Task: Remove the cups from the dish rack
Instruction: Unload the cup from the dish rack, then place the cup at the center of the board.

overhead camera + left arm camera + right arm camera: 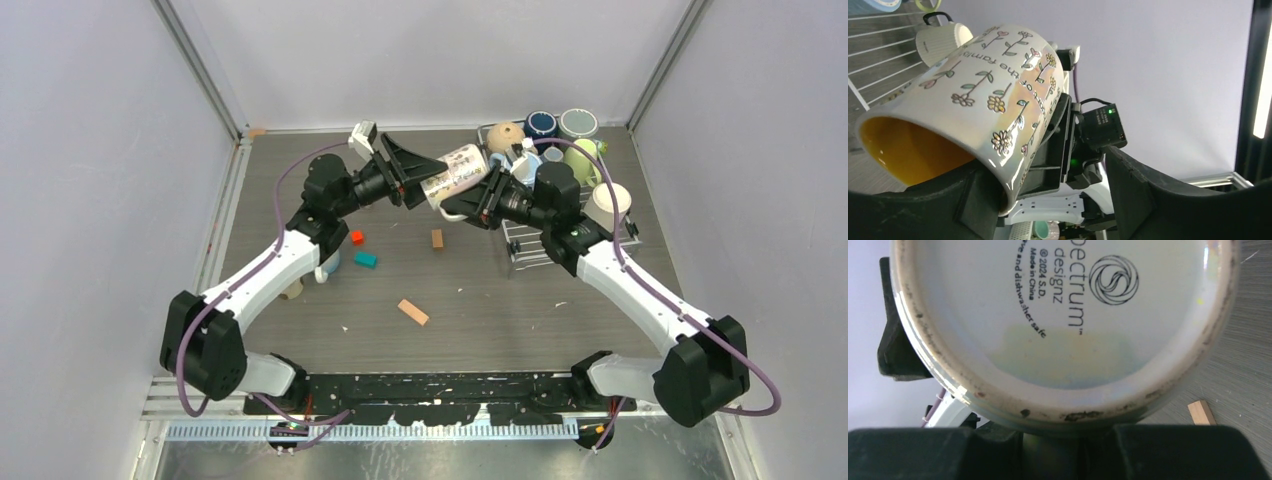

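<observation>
Right claw (484, 203) is pinched almost shut on the floral mug (455, 170). I have the mug lying on its side in the air above the table (480, 320), just left of the dish rack (528, 252). I cannot tell which part of the mug it grips, because the mug's base fills the right wrist view.

My left claw (426, 182) stands wide around the mug's orange-lined mouth. One finger (948, 200) touches the rim and the other is apart from it, so there is no grip on that side.

On the table below lie a red block (357, 237), a teal block (365, 260) and a brown block (437, 238), with a tan block (413, 312) nearer me. A pale blue cup (328, 265) stands on the table close against my left arm.

The rack holds a white cup (608, 203) at its right side, a lime green cup (583, 160) and a tan cup (505, 135). A navy cup (541, 124) and a grey-green cup (578, 123) are at its far end. My right arm lies across the rack and hides part of it.
</observation>
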`<state>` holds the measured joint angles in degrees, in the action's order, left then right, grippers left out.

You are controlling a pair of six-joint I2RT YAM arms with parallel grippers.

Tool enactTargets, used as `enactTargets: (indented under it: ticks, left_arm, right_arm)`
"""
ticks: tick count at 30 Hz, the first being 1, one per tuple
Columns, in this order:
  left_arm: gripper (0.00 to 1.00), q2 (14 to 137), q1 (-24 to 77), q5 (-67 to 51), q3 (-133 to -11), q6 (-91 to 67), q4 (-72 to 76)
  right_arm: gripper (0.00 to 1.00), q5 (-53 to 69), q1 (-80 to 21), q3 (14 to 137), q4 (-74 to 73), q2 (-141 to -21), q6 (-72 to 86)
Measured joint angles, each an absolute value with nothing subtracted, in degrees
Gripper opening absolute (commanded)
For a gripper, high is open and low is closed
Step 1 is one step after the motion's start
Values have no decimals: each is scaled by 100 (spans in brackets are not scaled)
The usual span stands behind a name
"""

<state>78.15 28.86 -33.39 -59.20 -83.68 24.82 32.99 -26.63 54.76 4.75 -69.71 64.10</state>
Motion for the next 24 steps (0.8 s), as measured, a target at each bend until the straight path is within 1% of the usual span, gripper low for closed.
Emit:
enactTargets:
  ticks: [4, 10, 11, 12, 14, 15, 16, 18, 19, 20, 21, 22, 24]
  left_arm:
    - [54, 8016, 2735, -3428, -5913, -8838, 2982]
    - [32, 8232, 2609, -3533, -5911, -9299, 3457]
    - [27, 8267, 2596, -3555, -5911, -9371, 3522]
    - [20, 8305, 2574, -3581, -5911, -9415, 3577]
    - [2, 8379, 2556, -3614, -5911, -9496, 3662]
    - [0, 8409, 2543, -3645, -5911, -9546, 3717]
    - [0, 8429, 2536, -3651, -5911, -9583, 3793]
    - [0, 8431, 2534, -3656, -5913, -9588, 3887]
    - [0, 8431, 2532, -3664, -5922, -9581, 3911]
    - [0, 8431, 2530, -3673, -5940, -9561, 3903]
    - [0, 8431, 2526, -3680, -5968, -9529, 3868]
    - [0, 8431, 2526, -3697, -6005, -9450, 3741]
    - [0, 8431, 2506, -3756, -6062, -9268, 3437]
  right_arm:
    - [1, 3402, -2663, 5476, 764, -7091, 6517]
    - [1, 3485, -2663, 5476, 1286, -7238, 6648]
    - [1, 3505, -2665, 5476, 1378, -7273, 6670]
    - [1, 3518, -2670, 5474, 1468, -7306, 6696]
    - [1, 3531, -2679, 5474, 1629, -7363, 6751]
    - [1, 3529, -2679, 5472, 1680, -7378, 6820]
    - [3, 3544, -2681, 5468, 1721, -7393, 6912]
    - [22, 3544, -2685, 5461, 1813, -7400, 6958]
    - [45, 3544, -2692, 5461, 1831, -7400, 6978]
    - [64, 3540, -2692, 5461, 1839, -7400, 6984]
    - [78, 3540, -2696, 5463, 1852, -7400, 6899]
    - [87, 3540, -2698, 5463, 1817, -7395, 6772]
    - [98, 3511, -2733, 5465, 1741, -7387, 6657]
